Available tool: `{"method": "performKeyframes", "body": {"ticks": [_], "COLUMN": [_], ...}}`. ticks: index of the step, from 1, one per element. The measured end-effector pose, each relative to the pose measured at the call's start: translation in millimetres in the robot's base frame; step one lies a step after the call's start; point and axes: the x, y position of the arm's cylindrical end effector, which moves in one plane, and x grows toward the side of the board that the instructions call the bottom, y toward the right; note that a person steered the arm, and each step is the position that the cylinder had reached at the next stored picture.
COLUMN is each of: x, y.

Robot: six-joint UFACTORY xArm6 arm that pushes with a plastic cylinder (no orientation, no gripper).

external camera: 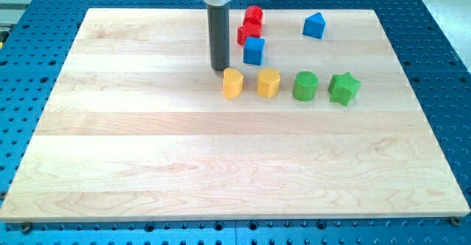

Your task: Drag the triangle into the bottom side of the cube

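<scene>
The blue cube (pixel 254 51) sits near the view's top centre, just below two red blocks (pixel 250 26). The blue triangle-like block (pixel 314 26) lies to the upper right of the cube, well apart from it. My tip (pixel 219 68) rests on the board to the left of the cube and slightly lower, just above and left of a yellow block (pixel 232 83). The tip touches no block that I can see.
A row below the cube holds the yellow block, a second yellow block (pixel 268 83), a green cylinder (pixel 305 86) and a green star (pixel 344 88). The wooden board (pixel 147 164) lies on a blue perforated table.
</scene>
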Motion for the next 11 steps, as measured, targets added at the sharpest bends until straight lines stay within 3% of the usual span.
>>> {"method": "performKeyframes", "body": {"ticks": [2,3,4,6,7,8,9,11], "x": [-1,-32,-65,-56,-61,-111,-135,-98], "y": [63,134,157,145,226,279,229,158]}}
